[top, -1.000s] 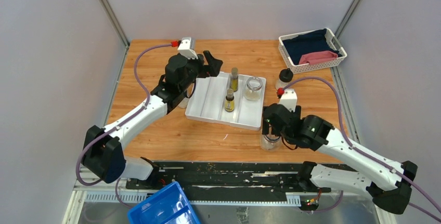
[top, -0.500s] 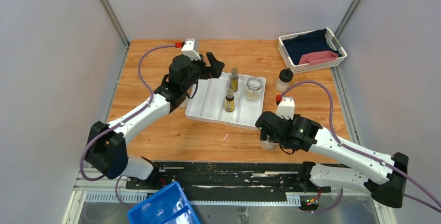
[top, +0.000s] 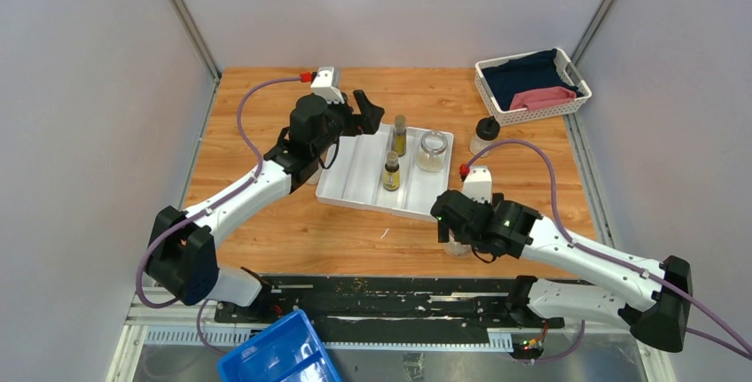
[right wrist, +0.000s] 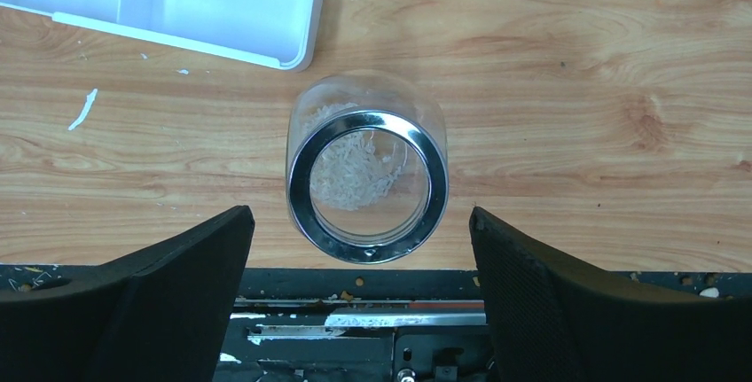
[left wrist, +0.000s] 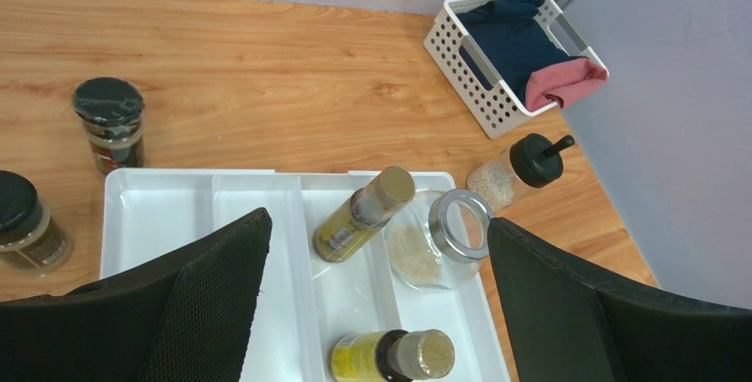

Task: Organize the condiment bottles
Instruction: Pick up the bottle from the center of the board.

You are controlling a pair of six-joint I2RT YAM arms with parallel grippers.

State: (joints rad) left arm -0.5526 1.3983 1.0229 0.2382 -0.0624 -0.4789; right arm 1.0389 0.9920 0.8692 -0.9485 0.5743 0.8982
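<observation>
A white divided tray point(top: 350, 174) holds two slim yellow-labelled bottles point(top: 399, 135) point(top: 391, 171) and a squat glass jar point(top: 432, 151). My left gripper point(top: 364, 113) is open and empty, above the tray's far left end. The left wrist view point(left wrist: 377, 222) shows the bottles point(left wrist: 362, 214) point(left wrist: 390, 355) and jar point(left wrist: 434, 245) between its jaws. Two black-lidded jars point(left wrist: 110, 122) point(left wrist: 22, 221) stand left of the tray. A dark-capped shaker point(top: 484, 135) stands right of it. My right gripper point(top: 448, 222) is open above another clear glass jar point(right wrist: 368, 174) near the table's front edge, its jaws wide of the jar.
A white perforated basket point(top: 530, 85) with dark blue and pink cloths sits at the back right. A black rail point(top: 399, 298) runs along the near edge, just in front of the right gripper. A blue bin point(top: 279, 355) lies below the table. Grey walls close both sides.
My right arm has come lower over the clear jar at the front edge. My left gripper has stayed almost still over the tray's end.
</observation>
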